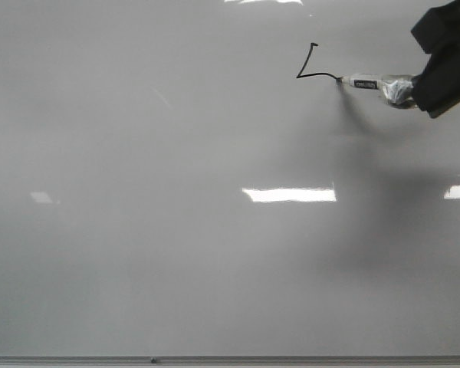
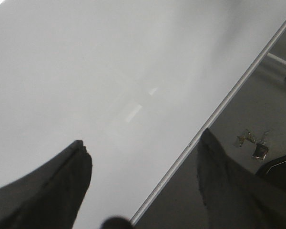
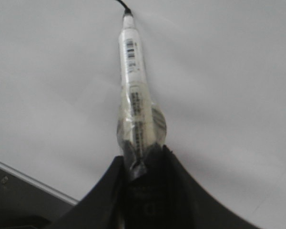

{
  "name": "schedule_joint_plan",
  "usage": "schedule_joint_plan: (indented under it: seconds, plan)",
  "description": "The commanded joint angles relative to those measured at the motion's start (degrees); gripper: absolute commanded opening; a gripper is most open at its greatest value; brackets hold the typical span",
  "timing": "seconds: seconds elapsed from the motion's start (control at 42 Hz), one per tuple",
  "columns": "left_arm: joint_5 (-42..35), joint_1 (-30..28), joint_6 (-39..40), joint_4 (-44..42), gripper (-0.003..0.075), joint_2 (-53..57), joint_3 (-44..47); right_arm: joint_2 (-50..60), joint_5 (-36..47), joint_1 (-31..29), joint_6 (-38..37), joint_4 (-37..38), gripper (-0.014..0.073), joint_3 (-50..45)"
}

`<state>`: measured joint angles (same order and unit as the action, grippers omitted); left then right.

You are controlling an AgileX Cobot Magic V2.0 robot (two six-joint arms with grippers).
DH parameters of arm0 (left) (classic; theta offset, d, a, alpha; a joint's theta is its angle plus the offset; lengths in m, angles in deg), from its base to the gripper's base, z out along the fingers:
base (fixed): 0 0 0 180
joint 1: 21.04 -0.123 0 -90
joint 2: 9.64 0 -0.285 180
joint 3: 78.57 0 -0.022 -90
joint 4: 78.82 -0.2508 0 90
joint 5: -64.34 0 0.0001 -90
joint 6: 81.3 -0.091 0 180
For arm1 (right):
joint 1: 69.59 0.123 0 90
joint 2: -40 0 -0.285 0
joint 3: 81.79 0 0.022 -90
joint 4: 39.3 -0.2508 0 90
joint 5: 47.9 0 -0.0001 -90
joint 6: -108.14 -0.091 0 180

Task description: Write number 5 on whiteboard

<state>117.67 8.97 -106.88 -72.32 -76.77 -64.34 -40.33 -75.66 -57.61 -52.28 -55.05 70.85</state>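
The whiteboard (image 1: 176,253) is glossy and smooth, pale grey, with bright light reflections on it; a thin grey metal edge (image 1: 291,359) with a dull sheen runs along it. The marker (image 1: 366,82) looks like smooth white plastic with a printed paper-like label, and clear shiny tape is wrapped around its barrel next to the right claw (image 3: 144,157). Both claws, right and left (image 2: 143,186), are matt black, seemingly hard plastic. The stroke beside the marker tip is thin, matt black ink.
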Motion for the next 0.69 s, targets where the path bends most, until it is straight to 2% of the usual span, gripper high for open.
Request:
schedule_joint_plan:
  seconds: [0.0,0.262,0.476,0.667]
  plan:
    - [-3.73,-0.04,0.86,0.74,0.0461,0.98,-1.42,0.87,0.11,0.33,0.07,-0.58,-0.0067,0.54]
    - [-3.87,-0.04,0.86,0.74,0.0461,0.98,-1.42,-4.52,7.6,7.35,0.07,-2.33,-0.0067,1.21]
    - [-3.87,-0.04,0.86,0.74,0.0461,0.98,-1.42,-1.24,2.97,7.5,0.81,-2.27,-0.0069,3.66]
    - [-3.87,-0.04,0.86,0.74,0.0461,0.98,-1.42,1.3,6.54,5.05,0.98,-1.13,-0.0069,3.66]
